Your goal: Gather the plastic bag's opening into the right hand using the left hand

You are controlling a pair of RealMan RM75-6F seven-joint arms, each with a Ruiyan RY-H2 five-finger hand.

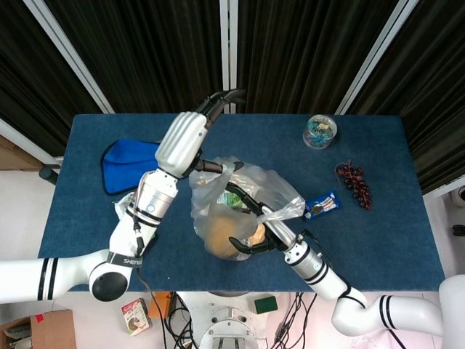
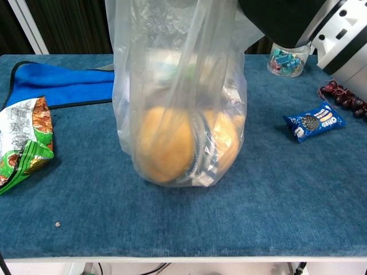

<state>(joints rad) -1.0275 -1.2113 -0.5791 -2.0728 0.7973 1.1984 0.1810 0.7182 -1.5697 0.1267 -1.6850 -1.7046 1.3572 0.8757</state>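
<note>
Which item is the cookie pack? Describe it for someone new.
Start at the clear plastic bag mid-table and look toward the robot's right. The cookie pack lies flat on the blue table, between the bag and the dark grapes. It is the only small blue wrapper with white print.

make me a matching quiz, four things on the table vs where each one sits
Things:
1. blue cloth
2. clear tub
3. grapes
4. plastic bag

Places:
a. far edge, right of centre
b. middle of the table
c. left side
d. right side, beside the cookie packet

Pairs: 1-c, 2-a, 3-d, 4-b
</note>
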